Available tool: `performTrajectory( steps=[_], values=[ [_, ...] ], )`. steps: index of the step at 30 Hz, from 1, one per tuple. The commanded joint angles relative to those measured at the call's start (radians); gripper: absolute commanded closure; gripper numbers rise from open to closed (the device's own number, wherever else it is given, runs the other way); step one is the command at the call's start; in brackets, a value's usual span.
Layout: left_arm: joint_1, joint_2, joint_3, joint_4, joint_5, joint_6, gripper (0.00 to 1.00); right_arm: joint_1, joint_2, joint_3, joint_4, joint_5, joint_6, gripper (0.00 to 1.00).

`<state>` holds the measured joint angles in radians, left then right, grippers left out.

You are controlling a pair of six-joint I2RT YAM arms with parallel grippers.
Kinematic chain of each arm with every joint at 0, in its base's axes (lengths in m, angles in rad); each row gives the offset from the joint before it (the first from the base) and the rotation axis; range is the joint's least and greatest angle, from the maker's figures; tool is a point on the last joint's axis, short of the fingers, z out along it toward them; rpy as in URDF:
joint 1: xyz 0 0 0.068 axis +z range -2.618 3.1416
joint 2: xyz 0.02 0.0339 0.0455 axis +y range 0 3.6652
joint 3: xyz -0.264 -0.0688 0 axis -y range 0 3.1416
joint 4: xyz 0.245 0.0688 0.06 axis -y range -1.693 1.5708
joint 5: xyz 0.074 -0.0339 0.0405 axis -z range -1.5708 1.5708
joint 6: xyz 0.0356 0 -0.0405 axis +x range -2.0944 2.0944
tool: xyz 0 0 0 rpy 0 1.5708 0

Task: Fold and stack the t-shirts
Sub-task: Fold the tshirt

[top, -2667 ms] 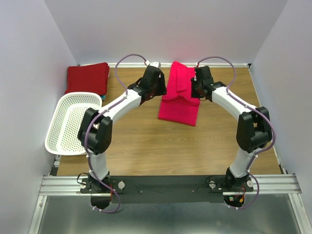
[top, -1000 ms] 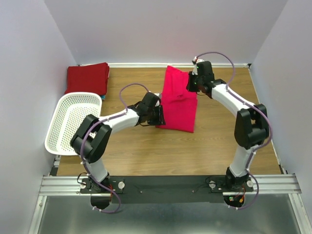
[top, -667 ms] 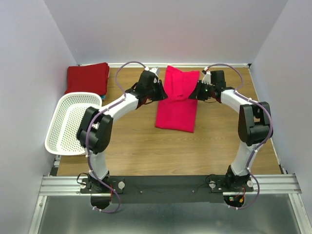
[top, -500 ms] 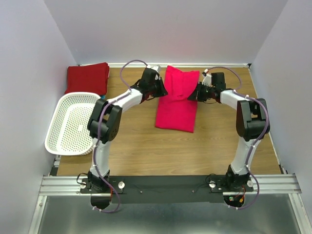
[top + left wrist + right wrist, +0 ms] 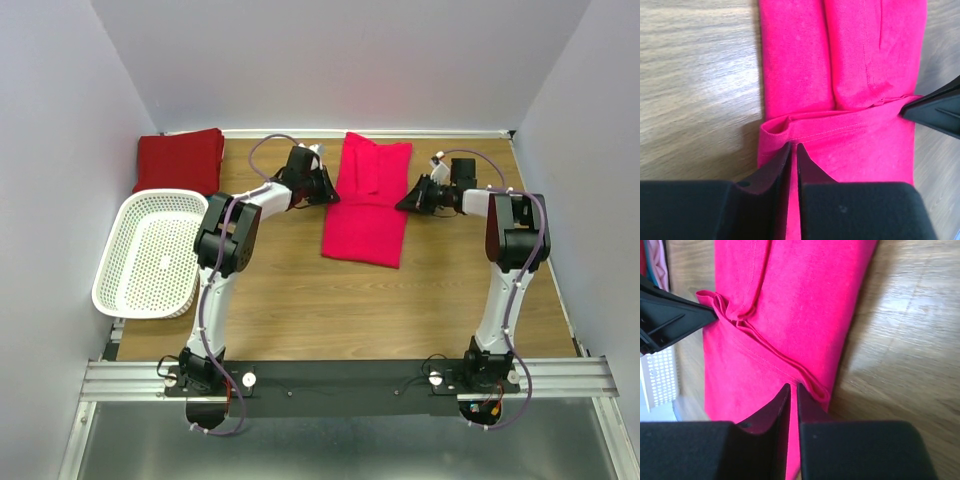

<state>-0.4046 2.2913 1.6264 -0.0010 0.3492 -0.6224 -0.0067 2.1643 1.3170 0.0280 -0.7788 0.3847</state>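
The bright pink t-shirt (image 5: 365,205) lies lengthwise at the back middle of the table, sleeves folded in, with a bunched crease across its middle. My left gripper (image 5: 328,188) is at the shirt's left edge, its jaws nearly together on the end of the crease (image 5: 775,131). It shows in the left wrist view (image 5: 793,146). My right gripper (image 5: 404,204) is at the right edge, jaws nearly together on the other end of the crease (image 5: 812,386). It shows in the right wrist view (image 5: 793,386). The darker red t-shirt (image 5: 180,160) lies folded at the back left. The teal shirt is hidden.
A white perforated basket (image 5: 165,195) stands at the left edge, just in front of the red shirt. Grey walls close in the back and both sides. Bare wood table (image 5: 330,300) lies between the pink shirt and the arm bases.
The shirt's far half, raised half a second ago, now lies flat. Both grippers have moved down toward the table at the crease.
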Motion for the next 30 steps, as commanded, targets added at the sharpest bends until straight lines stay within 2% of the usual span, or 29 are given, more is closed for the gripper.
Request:
performTrajectory(
  steps=[1,4,5,8,10,13,16,21,30],
  values=[
    [0.016,-0.039,-0.025,-0.013,0.002,0.006,0.79,-0.018,-0.030,-0.007,0.006,-0.014,0.002,0.82],
    [0.015,-0.137,-0.063,-0.010,0.002,0.001,0.64,-0.012,-0.093,-0.036,0.009,-0.045,0.031,0.77],
    [0.012,-0.168,-0.092,-0.010,-0.001,0.000,0.53,-0.001,-0.142,-0.064,0.007,-0.063,0.043,0.75],
    [-0.011,-0.298,-0.175,-0.010,-0.036,0.007,0.38,0.036,-0.231,-0.145,0.009,-0.103,0.062,0.72],
    [-0.037,-0.395,-0.233,-0.008,-0.068,0.003,0.34,0.053,-0.271,-0.197,0.009,-0.129,0.072,0.72],
    [-0.082,-0.504,-0.389,-0.007,-0.085,-0.007,0.34,0.082,-0.349,-0.333,0.012,-0.178,0.072,0.72],
    [-0.134,-0.529,-0.477,-0.004,-0.081,-0.007,0.37,0.088,-0.369,-0.412,0.009,-0.203,0.066,0.72],
    [-0.157,-0.494,-0.634,0.044,-0.056,-0.054,0.55,0.085,-0.351,-0.536,0.012,-0.177,0.046,0.73],
    [-0.135,-0.466,-0.688,0.003,-0.062,-0.120,0.67,-0.010,-0.270,-0.601,0.001,-0.105,0.103,0.75]
  ],
)
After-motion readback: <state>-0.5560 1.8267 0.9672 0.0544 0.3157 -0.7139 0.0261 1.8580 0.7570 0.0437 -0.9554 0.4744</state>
